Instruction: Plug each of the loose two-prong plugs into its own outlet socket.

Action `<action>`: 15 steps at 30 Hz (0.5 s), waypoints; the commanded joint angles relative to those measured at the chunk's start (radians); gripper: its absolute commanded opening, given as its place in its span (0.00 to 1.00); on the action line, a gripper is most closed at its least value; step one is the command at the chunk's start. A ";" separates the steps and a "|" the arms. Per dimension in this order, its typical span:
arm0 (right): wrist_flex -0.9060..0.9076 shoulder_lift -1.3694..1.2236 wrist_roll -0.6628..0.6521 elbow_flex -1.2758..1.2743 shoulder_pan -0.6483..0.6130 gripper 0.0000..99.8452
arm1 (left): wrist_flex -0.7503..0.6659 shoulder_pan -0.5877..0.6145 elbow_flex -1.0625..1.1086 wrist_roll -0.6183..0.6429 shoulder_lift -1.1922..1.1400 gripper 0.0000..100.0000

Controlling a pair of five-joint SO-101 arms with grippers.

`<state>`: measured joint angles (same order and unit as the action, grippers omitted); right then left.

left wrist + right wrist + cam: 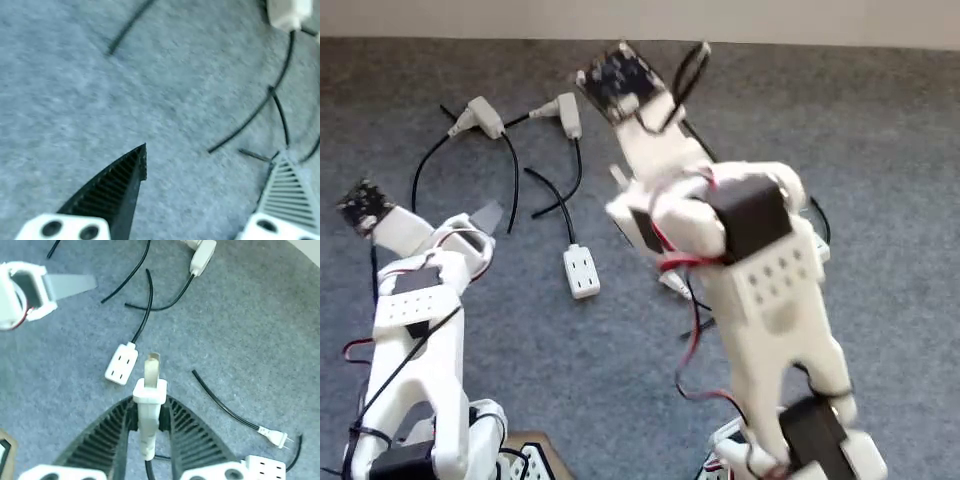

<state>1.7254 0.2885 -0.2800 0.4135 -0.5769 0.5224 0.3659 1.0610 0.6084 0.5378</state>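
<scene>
My right gripper (pixel 149 407) is shut on a white two-prong plug (pixel 149 392), prongs pointing away from the wrist, held a little short of a white outlet socket (pixel 121 364) lying on the grey carpet. That socket (pixel 581 272) lies between the two arms in the high view, where the right arm's body hides its gripper. My left gripper (pixel 214 152) hangs open over bare carpet with nothing between its fingers; it shows as (pixel 488 218), left of the socket. A second loose plug (pixel 274 436) and another socket (pixel 265 466) lie off to the side.
Two white outlet sockets (pixel 480 118) (pixel 567 112), each with a plug already in it, lie at the back left. One of them (pixel 289 12) lies beyond the left gripper. Loose black cords (pixel 560 190) curl across the carpet between them and the socket.
</scene>
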 commanded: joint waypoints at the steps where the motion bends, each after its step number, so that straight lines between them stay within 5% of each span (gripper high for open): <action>1: -0.007 0.194 -0.063 -0.093 0.001 0.01 | -0.015 -0.068 -0.008 0.002 0.031 0.37; 9: -0.157 0.570 -0.137 -0.498 0.008 0.01 | -0.017 -0.186 -0.012 0.000 0.031 0.37; 15: -0.254 0.728 -0.130 -0.766 0.015 0.01 | -0.207 -0.283 -0.013 0.000 0.033 0.37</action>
<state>1.5290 0.9498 -0.4012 -0.2739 -0.5769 0.4411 0.1511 1.0610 0.6084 0.5378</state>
